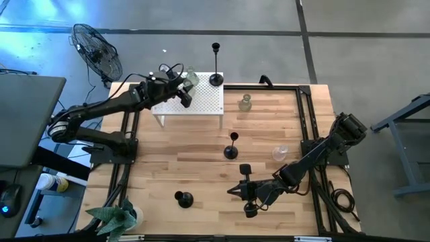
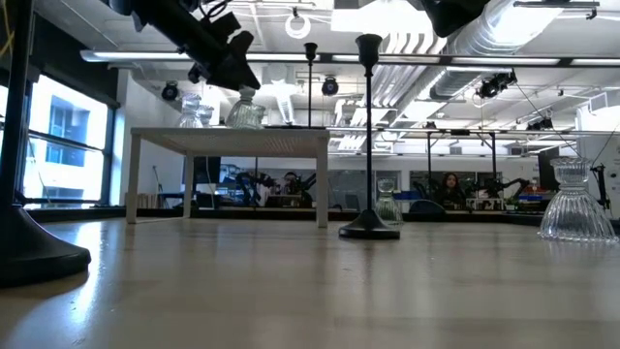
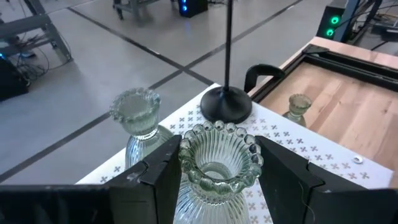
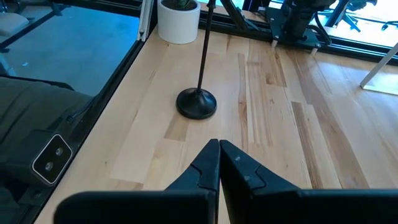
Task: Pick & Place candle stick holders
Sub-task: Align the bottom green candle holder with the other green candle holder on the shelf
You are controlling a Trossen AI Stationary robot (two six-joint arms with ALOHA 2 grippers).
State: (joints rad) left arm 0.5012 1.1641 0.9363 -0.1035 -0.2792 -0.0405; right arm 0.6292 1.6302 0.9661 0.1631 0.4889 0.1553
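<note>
A white perforated little table (image 1: 201, 106) stands at the far left of the wooden table. On it are a black stemmed holder (image 1: 216, 78) and a clear glass holder (image 3: 137, 113). My left gripper (image 3: 217, 177) is over the little table, its fingers closed on a ribbed clear glass holder (image 3: 217, 160). On the wood stand a pale-green glass holder (image 1: 246, 103), a black holder (image 1: 231, 152), a clear glass holder (image 1: 279, 153) and another black holder (image 1: 183, 198). My right gripper (image 1: 236, 191) is shut and empty near the front edge, pointing at that last holder (image 4: 196, 102). My left gripper pinches the ribbed glass holder between its two fingers, at opposite sides of the beaded top rim (image 3: 186, 163). The fingers come from the table's left, slanting down. The holder is upright and its foot (image 2: 245, 122) is level with the little table's top; whether it rests there, I cannot tell.
A black floor fan (image 1: 97, 50) stands off the table at the far left. A potted plant (image 1: 119, 218) sits at the near left corner. A black frame (image 1: 306, 114) runs along the table's far and right sides. A wide stretch of bare wood lies in the table's middle.
</note>
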